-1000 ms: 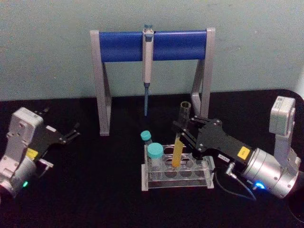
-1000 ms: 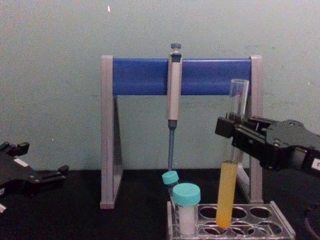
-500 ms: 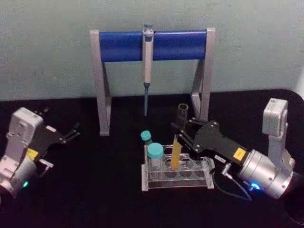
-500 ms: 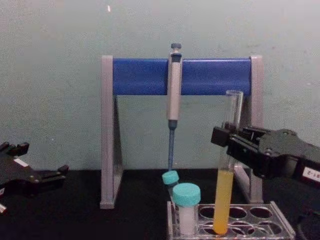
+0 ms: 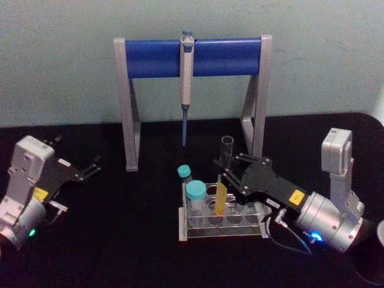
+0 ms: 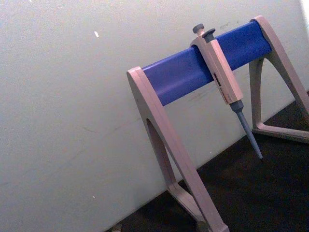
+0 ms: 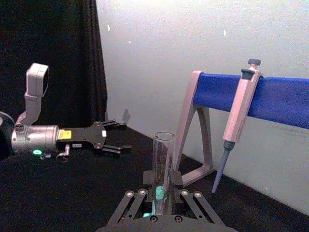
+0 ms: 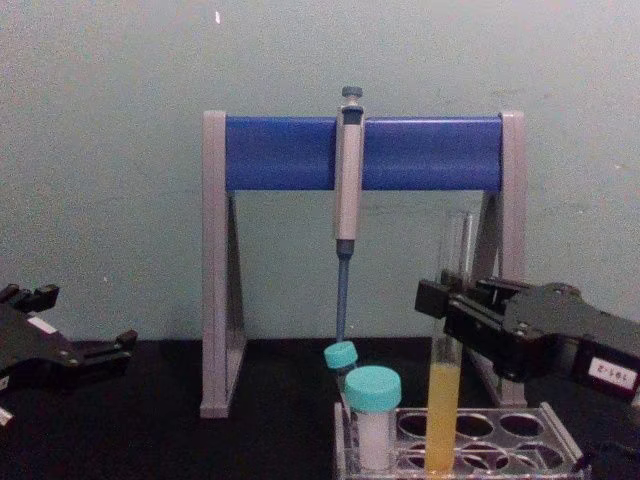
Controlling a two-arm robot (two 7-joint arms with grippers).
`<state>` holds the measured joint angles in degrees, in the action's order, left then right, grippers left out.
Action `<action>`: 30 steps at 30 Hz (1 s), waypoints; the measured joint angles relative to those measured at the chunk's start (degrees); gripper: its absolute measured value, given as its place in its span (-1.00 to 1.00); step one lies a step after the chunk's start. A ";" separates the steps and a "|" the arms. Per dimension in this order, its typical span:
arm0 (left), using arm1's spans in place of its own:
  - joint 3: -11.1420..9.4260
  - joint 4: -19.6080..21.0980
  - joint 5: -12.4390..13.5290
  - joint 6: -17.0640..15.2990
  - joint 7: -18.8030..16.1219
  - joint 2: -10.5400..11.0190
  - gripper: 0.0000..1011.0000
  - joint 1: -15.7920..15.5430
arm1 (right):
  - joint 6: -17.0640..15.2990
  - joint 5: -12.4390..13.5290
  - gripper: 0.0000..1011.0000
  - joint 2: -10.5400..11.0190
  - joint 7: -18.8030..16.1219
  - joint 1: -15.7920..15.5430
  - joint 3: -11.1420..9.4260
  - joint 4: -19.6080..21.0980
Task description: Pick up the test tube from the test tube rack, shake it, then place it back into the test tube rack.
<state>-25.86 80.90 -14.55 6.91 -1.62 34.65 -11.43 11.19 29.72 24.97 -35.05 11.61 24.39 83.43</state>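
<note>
Upright, test tube [image 8: 444, 400] sits in right hand [image 8: 441, 300].

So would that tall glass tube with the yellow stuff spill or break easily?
Probably fragile: the test tube looks like thin clear glass. It has no cap, so tipping it would likely spill the yellow liquid. Round and smooth, it could slip in the right hand.

A plain pale green wall [image 5: 60, 60] rises behind the black bench [image 5: 120, 240], evenly lit. In the right wrist view, 1 black curtain [image 7: 48, 58] hangs beside that wall.
</note>
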 joint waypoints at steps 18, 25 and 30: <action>0.00 0.00 0.00 0.00 0.00 0.00 0.98 0.00 | -0.58 -0.25 -0.54 -1.27 -0.06 0.45 0.60 -2.53; 0.00 0.00 0.00 0.00 0.00 0.00 0.98 0.00 | -0.85 -0.29 -0.54 -1.82 -0.01 0.61 0.93 -3.60; 0.00 0.00 0.00 0.00 0.00 0.00 0.98 0.00 | -0.93 -0.53 -0.54 -2.03 0.23 0.67 1.02 -4.08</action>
<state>-25.87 80.90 -14.55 6.91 -1.62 34.65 -11.43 10.26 29.20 22.94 -34.82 12.28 25.40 79.35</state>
